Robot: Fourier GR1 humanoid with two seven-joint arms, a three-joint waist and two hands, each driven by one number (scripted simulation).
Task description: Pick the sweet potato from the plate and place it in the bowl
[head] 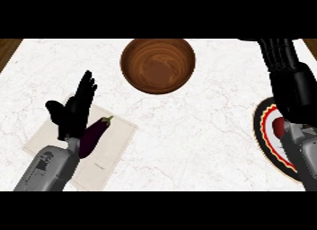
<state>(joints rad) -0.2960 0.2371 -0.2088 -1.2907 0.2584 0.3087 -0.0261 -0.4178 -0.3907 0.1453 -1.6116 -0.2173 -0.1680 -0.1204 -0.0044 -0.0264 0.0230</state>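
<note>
Mostly hidden sweet potato (278, 126), red, on plate (263, 134)

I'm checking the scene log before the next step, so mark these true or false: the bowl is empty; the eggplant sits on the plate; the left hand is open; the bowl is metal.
1. The wooden bowl is empty: true.
2. The eggplant sits on the plate: false, it lies on a pale mat.
3. The left hand is open: true.
4. The bowl is metal: false, it is brown wood.
</note>
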